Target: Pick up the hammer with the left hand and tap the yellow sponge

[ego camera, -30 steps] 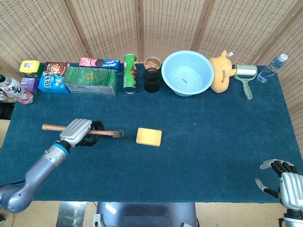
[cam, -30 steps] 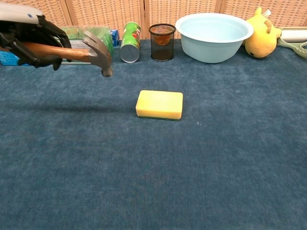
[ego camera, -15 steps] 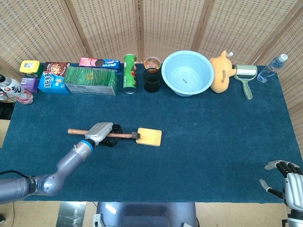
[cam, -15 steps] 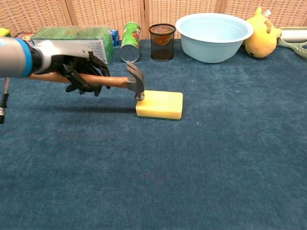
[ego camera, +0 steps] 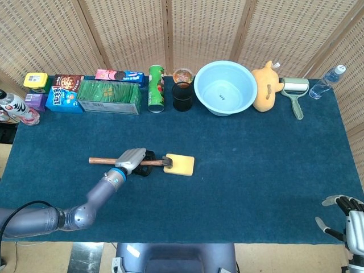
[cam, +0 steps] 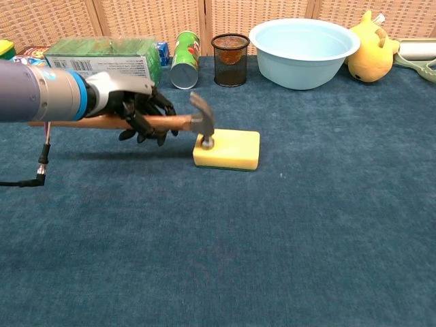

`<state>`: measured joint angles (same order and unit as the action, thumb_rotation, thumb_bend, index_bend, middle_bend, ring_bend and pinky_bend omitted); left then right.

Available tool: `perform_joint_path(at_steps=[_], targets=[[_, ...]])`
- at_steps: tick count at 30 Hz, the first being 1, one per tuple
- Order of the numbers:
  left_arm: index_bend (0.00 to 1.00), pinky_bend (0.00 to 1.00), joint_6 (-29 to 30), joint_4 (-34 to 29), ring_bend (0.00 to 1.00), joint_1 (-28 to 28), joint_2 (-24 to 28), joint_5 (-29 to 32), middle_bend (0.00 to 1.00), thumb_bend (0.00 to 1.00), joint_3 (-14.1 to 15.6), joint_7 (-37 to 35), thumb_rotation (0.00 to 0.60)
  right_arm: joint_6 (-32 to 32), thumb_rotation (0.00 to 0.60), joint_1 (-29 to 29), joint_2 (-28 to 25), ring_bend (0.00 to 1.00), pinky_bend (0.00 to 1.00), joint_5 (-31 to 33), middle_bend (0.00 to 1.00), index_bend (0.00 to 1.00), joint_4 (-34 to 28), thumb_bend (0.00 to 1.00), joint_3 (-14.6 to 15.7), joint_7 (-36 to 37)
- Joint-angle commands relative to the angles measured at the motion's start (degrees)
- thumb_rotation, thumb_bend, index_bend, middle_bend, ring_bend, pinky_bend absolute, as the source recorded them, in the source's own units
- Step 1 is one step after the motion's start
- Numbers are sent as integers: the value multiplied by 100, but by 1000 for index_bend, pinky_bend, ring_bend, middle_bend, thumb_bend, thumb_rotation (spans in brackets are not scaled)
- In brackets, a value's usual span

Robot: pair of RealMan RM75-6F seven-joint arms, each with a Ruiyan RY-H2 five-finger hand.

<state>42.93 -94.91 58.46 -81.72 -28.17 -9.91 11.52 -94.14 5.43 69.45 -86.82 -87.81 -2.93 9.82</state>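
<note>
My left hand grips the wooden handle of the hammer, which lies level and points right. The hammer's metal head presses down on the left end of the yellow sponge. The sponge lies flat on the blue tablecloth near the table's middle. My right hand shows only at the bottom right corner of the head view, off the table's front edge, fingers spread and holding nothing.
Along the back edge stand a green box, a green can, a black mesh cup, a light blue bowl, a yellow plush toy and a lint roller.
My left hand carried the hammer rightward and down from the left side of the table. The hammer head went from hanging in the air to resting on the sponge's left end.
</note>
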Motion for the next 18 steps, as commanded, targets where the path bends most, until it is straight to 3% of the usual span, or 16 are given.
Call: perform_joint_path(at_steps=[1, 11, 15, 18], targets=[[463, 735, 305, -380, 644, -345, 220, -747, 553, 862, -294, -484, 600, -7, 600, 6, -3, 331, 248, -14, 413, 462, -8, 217, 3, -14], [463, 735, 789, -709, 644, -1275, 523, -2530, 555, 860, -592, -2005, 600, 22, 600, -52, -1, 332, 241, -92, 413, 462, -104, 219, -14, -170], [464, 735, 658, -620, 644, -1534, 607, -3148, 555, 856, -670, -2932, 600, 87, 600, -100, 12, 332, 241, -82, 413, 462, -136, 218, -33, -239], [464, 735, 417, -462, 644, -1537, 660, -3329, 555, 852, -618, -3153, 600, 110, 600, -118, 12, 331, 241, -91, 413, 463, -164, 218, -33, -264]])
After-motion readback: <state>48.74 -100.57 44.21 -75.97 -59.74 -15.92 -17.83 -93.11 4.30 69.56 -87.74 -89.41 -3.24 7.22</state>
